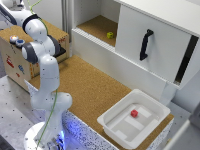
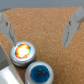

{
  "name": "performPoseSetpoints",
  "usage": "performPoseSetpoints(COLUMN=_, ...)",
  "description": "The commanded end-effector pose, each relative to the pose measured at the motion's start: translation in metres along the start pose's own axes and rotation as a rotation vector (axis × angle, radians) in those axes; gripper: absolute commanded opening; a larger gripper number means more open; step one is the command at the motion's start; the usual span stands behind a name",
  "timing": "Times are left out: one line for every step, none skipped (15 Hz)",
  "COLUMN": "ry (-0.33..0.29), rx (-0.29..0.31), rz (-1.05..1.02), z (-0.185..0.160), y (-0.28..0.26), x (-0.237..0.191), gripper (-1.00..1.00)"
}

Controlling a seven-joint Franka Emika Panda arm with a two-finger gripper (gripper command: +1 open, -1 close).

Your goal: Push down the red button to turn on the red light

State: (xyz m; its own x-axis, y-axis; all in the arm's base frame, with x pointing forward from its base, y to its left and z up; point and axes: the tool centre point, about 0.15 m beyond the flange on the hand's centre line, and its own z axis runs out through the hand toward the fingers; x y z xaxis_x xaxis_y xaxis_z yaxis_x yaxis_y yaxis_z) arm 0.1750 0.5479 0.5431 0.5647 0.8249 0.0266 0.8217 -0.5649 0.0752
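Observation:
The red button [image 2: 22, 50] is a round cap in a grey ring, and it glows orange-red in the wrist view. Its blue twin [image 2: 39, 74] sits right beside it. My gripper [image 2: 38, 44] is open and empty. Its two fingers [image 2: 74, 26] hang spread above the cork top, with the red button near one finger. I cannot tell whether they touch it. In the exterior view both buttons, red [image 1: 14, 39] and blue [image 1: 20, 42], sit on a wooden box [image 1: 11, 57] at the exterior view's left. The arm's upper links hide the gripper there.
A white tray [image 1: 111, 124] holding a small red cube [image 1: 134, 113] stands at the cork table's [image 1: 95, 85] near right. A white cabinet behind has an open shelf with a yellow-green cube [image 1: 110, 35] and a door with a black handle [image 1: 145, 44].

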Motion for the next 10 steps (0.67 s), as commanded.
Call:
performPoseSetpoints(ry=-0.044, rx=0.043, rz=0.148, z=-0.010, y=0.034, x=-0.028, gripper=1.00)
performPoseSetpoints(ry=-0.041, rx=0.066, rz=0.182, z=-0.007, y=0.045, x=-0.040, gripper=1.00)
performPoseSetpoints(ry=-0.046, rx=0.068, rz=0.212, z=-0.002, y=0.054, x=-0.049, gripper=1.00)
performPoseSetpoints(ry=-0.042, rx=0.078, rz=0.233, z=0.003, y=0.064, x=-0.060, gripper=1.00)
performPoseSetpoints(ry=-0.049, rx=0.094, rz=0.256, z=0.011, y=0.075, x=-0.071, gripper=1.00)
performPoseSetpoints(ry=-0.052, rx=0.104, rz=0.269, z=0.016, y=0.082, x=-0.079, gripper=1.00)
performPoseSetpoints(ry=-0.051, rx=0.114, rz=0.277, z=0.020, y=0.089, x=-0.087, gripper=1.00)
performPoseSetpoints(ry=-0.051, rx=0.121, rz=0.282, z=0.023, y=0.094, x=-0.092, gripper=1.00)
performPoseSetpoints(ry=-0.049, rx=0.129, rz=0.298, z=0.027, y=0.103, x=-0.101, gripper=1.00)
performPoseSetpoints(ry=-0.048, rx=0.143, rz=0.314, z=0.031, y=0.112, x=-0.110, gripper=1.00)
